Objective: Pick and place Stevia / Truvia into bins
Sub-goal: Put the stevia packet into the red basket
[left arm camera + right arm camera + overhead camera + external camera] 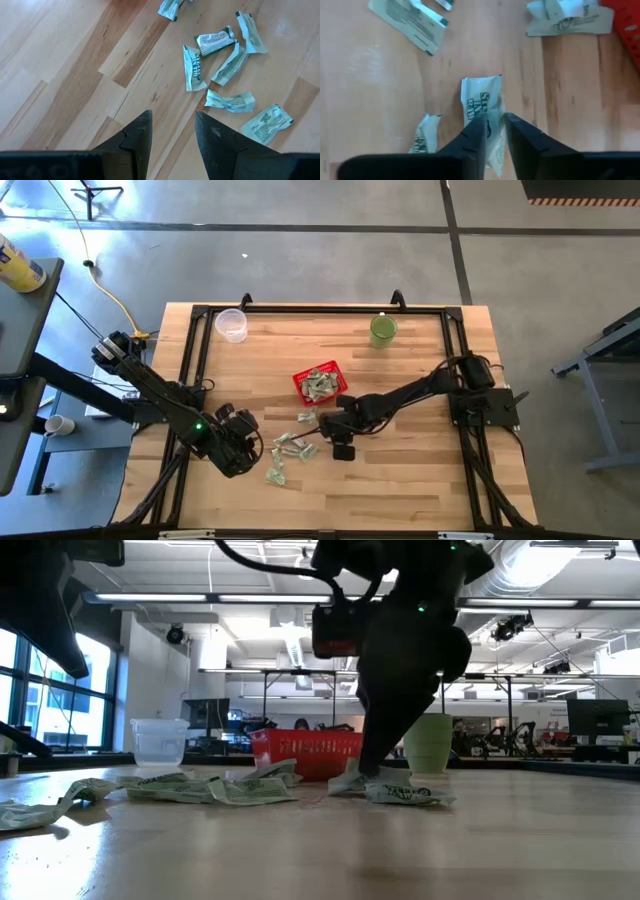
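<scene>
Pale green and white Stevia sachets [285,446] lie flat and scattered on the wooden table in front of the red mesh basket [299,379], which holds several sachets [322,386]. My right gripper [325,422] is down at the table just in front of the basket, shut on one sachet [481,102]. My left gripper [240,445] hovers open to the left of the scattered sachets [225,70] and touches nothing. In the low view the right gripper [362,772] reaches down to the tabletop in front of the basket [305,752]. My right gripper pinches a single Stevia sachet between its two fingers [472,137], coming from above and pointing down. The fingers are on the sachet's end nearer the wrist [495,145]. The rest of the sachet [480,92] lies on the table beyond the fingertips.
A clear plastic cup [231,324] stands at the far left of the table and a green cup [383,330] at the far right. A dark frame runs along the table's edges. Bare wood lies open along the near side.
</scene>
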Robot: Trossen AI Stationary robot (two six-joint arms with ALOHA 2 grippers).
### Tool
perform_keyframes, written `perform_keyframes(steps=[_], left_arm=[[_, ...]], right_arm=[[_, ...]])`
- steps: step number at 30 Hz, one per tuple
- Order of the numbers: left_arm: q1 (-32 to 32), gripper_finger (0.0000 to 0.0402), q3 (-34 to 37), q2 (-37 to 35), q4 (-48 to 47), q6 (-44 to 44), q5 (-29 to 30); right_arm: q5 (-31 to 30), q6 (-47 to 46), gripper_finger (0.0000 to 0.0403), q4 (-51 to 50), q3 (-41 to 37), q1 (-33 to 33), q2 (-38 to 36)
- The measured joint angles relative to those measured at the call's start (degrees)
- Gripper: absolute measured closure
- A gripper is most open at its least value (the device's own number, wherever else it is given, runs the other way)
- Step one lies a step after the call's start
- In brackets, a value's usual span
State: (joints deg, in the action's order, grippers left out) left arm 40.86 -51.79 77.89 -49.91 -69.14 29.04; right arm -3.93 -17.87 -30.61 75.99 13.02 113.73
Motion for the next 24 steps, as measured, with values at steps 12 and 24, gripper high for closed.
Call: perform_keyframes(steps=[12, 24], left_arm=[[0.0, 0.022, 0.0, 0.0, -0.3, -0.1, 0.0], [0.0, 0.022, 0.0, 0.0, -0.9, -0.1, 0.1]], right_arm=[[-5.0, -4.6, 0.0401, -3.0, 0.0, 0.6, -4.3], [-0.1, 0.4, 0.0272, -8.0, 0.0, 1.1, -5.7]])
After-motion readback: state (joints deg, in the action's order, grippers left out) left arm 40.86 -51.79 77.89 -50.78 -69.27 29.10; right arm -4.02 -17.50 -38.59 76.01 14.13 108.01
